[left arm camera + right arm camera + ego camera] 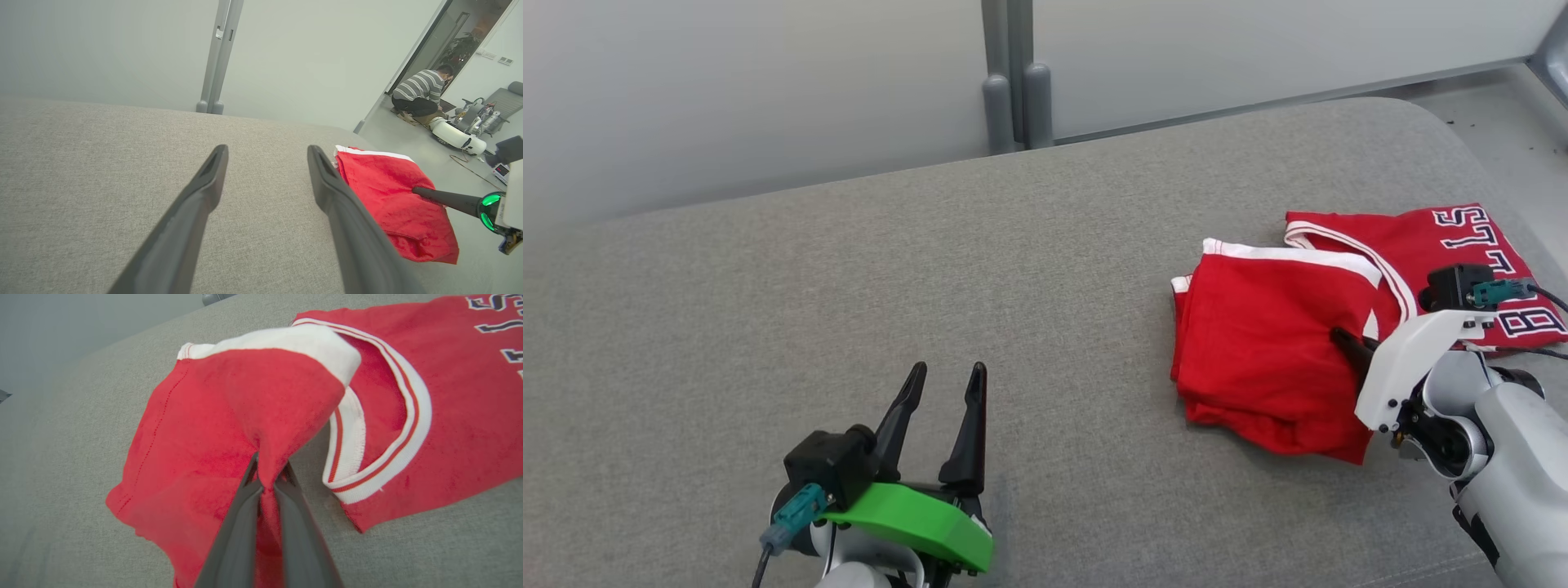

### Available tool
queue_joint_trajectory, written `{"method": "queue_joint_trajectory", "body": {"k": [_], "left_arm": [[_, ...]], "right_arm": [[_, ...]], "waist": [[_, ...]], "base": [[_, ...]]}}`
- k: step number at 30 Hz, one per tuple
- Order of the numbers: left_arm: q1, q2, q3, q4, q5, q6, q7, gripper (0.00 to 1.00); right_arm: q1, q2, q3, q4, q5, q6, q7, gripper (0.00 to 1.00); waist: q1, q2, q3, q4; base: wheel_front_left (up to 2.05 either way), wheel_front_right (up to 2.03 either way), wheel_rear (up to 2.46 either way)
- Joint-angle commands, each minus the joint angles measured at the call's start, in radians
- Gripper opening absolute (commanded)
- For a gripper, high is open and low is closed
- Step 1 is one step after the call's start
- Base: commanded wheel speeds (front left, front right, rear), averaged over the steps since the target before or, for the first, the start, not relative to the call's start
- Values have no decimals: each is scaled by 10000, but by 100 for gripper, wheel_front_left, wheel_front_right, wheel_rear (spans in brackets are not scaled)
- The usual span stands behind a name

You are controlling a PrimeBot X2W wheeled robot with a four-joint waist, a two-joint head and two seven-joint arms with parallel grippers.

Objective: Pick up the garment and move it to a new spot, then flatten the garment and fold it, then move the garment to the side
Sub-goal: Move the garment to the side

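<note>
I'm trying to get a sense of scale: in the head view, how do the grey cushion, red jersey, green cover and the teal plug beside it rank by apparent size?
Grey cushion, largest
red jersey
green cover
teal plug, smallest
The last two sit nearer the camera, so they look enlarged.

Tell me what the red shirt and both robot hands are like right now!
red jersey: partly folded over, lying on the grey cushion, one bunch pinched up.
right gripper: shut on the red jersey.
left gripper: open, empty, apart from the jersey.
person: crouching on the floor in the background.
</note>
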Motion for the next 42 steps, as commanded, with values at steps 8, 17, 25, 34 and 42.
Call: {"method": "queue_joint_trajectory", "body": {"k": [8,17,25,34,42], "left_arm": [[-273,52,-21,151,93,-50,25,100],[-164,34,-3,156,5,4,-29,100],[-138,104,37,78,-22,55,-49,100],[-355,176,-51,-34,102,39,31,100],[-528,259,-146,-173,196,49,160,100]], "right_arm": [[-139,-58,-222,-160,-287,0,-129,0],[-431,-355,-255,-136,-910,0,-230,0],[-1003,-1141,-72,-451,-1370,0,39,0],[-1733,-2385,12,-324,-1725,0,534,0],[-2036,-3172,385,398,-2021,0,342,0]], "waist": [[0,48,422,-288],[0,48,291,332],[0,48,364,446],[0,48,701,580],[0,48,1113,856]], "base": [[0,0,0],[0,0,0],[0,0,0],[0,0,0],[0,0,0]]}}
